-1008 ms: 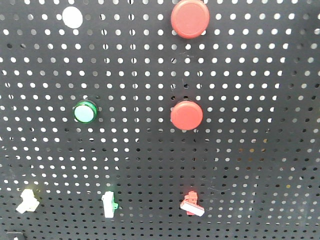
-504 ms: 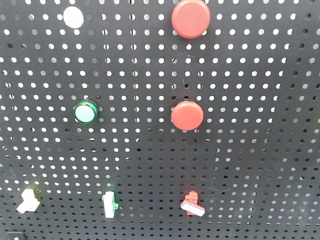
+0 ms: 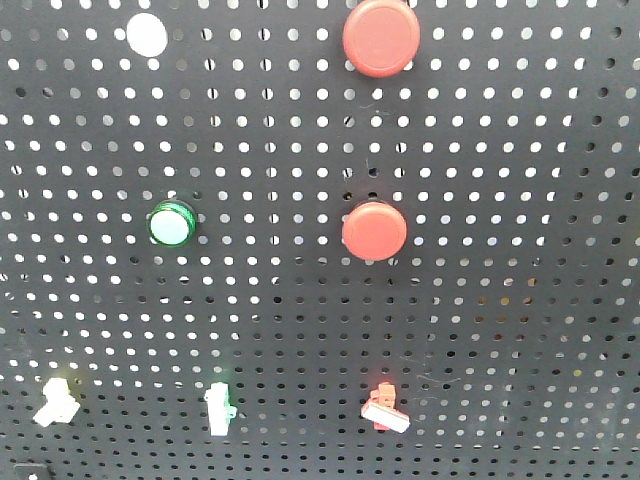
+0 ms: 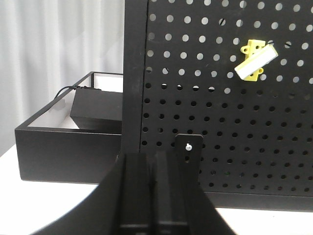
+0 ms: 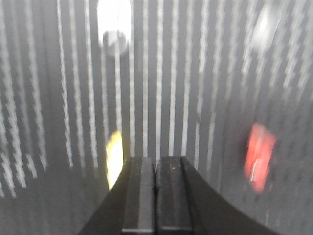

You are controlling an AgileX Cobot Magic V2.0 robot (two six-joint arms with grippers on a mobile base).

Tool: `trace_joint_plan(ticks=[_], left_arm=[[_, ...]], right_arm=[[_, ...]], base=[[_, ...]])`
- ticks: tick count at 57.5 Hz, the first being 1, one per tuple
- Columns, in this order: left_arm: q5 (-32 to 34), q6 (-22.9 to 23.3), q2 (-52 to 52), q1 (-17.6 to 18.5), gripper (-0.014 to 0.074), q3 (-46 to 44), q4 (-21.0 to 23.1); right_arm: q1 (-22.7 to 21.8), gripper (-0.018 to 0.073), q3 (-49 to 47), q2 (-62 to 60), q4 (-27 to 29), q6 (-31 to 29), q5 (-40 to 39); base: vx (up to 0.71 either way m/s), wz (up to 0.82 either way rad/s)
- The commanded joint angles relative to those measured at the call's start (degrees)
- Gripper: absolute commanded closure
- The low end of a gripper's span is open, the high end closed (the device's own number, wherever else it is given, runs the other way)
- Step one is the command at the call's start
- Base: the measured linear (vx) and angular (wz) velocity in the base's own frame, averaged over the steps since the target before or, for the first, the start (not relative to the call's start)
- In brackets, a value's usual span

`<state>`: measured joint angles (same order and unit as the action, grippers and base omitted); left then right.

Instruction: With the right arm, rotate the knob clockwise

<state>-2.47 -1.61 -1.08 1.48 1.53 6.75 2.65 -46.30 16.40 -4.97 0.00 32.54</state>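
Three small knobs with white bar handles sit low on the black pegboard point(image 3: 300, 300): a pale one point(image 3: 55, 402), a green-based one point(image 3: 219, 408) and a red-based one point(image 3: 385, 410) whose bar is tilted. Neither gripper shows in the front view. The right wrist view is smeared by motion. My right gripper point(image 5: 155, 159) is shut and empty, facing the board between a yellow blur point(image 5: 115, 156) and a red blur point(image 5: 259, 156). My left gripper point(image 4: 154, 156) is shut and empty, low before the board's left edge, below a yellow knob point(image 4: 256, 60).
Higher on the board are a large red button point(image 3: 380, 37), a smaller red button point(image 3: 374, 230), a green button point(image 3: 171, 224) and a white disc point(image 3: 146, 34). A black open box point(image 4: 73, 122) stands left of the board. A small screwed bracket point(image 4: 189, 144) sits by my left fingers.
The front view has barely shifted. The knobs and buttons look the same, and no arm has come into that view.
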Motion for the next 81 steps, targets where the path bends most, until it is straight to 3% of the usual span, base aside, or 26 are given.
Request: trace_joint_plan(ticks=[1, 32, 45, 50, 53, 58, 64, 81], left_arm=[[4.7, 0.6, 0.2, -0.2, 0.0603, 0.7, 0.4], [4.7, 0.6, 0.2, -0.2, 0.0603, 0.7, 0.4], [4.7, 0.6, 0.2, -0.2, 0.0603, 0.7, 0.4], [4.7, 0.6, 0.2, -0.2, 0.0603, 0.7, 0.4], [4.7, 0.6, 0.2, -0.2, 0.0603, 0.7, 0.4], [4.7, 0.6, 0.2, -0.2, 0.0603, 0.7, 0.4], [4.7, 0.6, 0.2, -0.2, 0.0603, 0.7, 0.4], [4.7, 0.6, 0.2, -0.2, 0.0603, 0.7, 0.4]], right_arm=[[0.0, 0.0569, 4.4, 0.7, -1.4, -0.9, -9.8], [0.0, 0.0568, 25.6, 0.7, -1.8, -0.9, -11.0], [0.0, 0.0568, 40.7, -5.8, 3.5, 1.4, -37.0], [-0.1, 0.0568, 46.6, -10.9, 4.0, 1.4, -42.0], [-0.7, 0.0568, 48.6, -13.5, 4.4, 1.5, -41.7], [-2.9, 0.0568, 48.1, -16.4, 4.4, 1.3, -32.9], [-5.4, 0.0568, 48.4, -17.8, 4.3, 1.3, -28.4], [-5.5, 0.0568, 48.4, -17.7, 2.3, 1.3, -27.4]], base=[[0.0, 0.0], [0.0, 0.0], [0.0, 0.0], [0.0, 0.0], [0.0, 0.0], [0.0, 0.0], [0.0, 0.0], [0.0, 0.0]])
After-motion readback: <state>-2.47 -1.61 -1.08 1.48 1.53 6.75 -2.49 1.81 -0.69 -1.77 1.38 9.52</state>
